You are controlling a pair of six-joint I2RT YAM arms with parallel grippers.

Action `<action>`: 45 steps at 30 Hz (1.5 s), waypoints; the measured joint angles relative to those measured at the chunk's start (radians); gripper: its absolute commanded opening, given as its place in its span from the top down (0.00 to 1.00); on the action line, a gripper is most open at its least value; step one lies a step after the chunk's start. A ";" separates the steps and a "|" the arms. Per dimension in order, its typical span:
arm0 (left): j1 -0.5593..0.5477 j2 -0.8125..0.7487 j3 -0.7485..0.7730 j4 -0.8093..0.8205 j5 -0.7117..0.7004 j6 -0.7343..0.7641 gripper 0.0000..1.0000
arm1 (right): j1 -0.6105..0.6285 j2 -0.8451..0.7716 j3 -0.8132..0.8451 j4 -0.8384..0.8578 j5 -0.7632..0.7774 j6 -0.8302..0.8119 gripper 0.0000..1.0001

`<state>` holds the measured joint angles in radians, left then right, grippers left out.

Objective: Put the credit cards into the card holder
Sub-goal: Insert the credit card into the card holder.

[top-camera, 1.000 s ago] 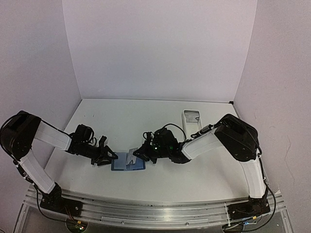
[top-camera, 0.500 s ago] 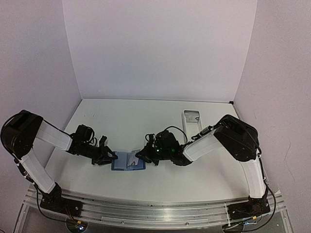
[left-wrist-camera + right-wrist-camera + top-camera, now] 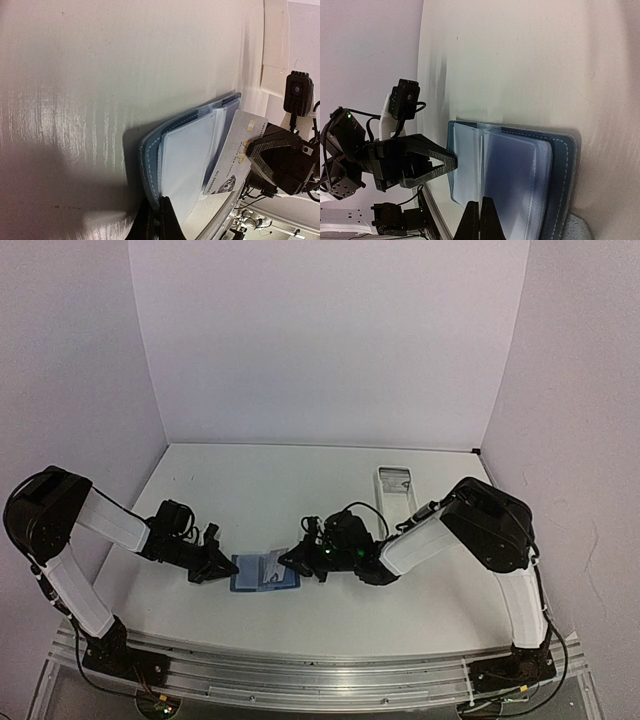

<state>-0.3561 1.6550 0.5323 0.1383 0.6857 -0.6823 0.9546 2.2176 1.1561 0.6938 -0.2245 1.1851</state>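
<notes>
The wallet [image 3: 250,581] lies open on the bench [image 3: 260,490], near its front edge and between the two arms. Its blue cover is spread flat, and its clear sleeves [image 3: 187,160] lie open on both sides of the spine like the pages of a book.

The left end effector [image 3: 228,566] comes in low from the left. Its fingers are pinched together on the wallet's left edge (the right wrist view shows the two black tips meeting right at the cover's rim).

The right end effector [image 3: 287,562] reaches in from the right with its fingers clamped on one long edge of a card [image 3: 232,157]. The card is pale, with a chip and a small printed figure on its face. It is tilted, with its free edge down against the sleeves on the right half of the wallet and one corner overlapping a sleeve. I cannot tell whether that edge has entered a pocket or only rests against the plastic. From above, the card shows as a light sliver standing on the wallet, just beside the right fingertips.

A long white tray [image 3: 381,490] sits well apart, toward the far right of the bench, behind the right forearm.
</notes>
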 measured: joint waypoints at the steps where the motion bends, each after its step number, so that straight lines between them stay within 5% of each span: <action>1: 0.000 0.000 0.000 0.000 0.000 0.000 1.00 | 0.000 -0.004 -0.010 0.003 0.000 0.003 1.00; 45: 0.000 0.000 -0.003 0.004 0.000 0.000 1.00 | 0.031 0.091 0.085 -0.013 -0.032 -0.015 1.00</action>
<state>-0.3561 1.6554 0.5291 0.1426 0.6856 -0.6819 0.9853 2.3081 1.2416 0.6804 -0.2565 1.1699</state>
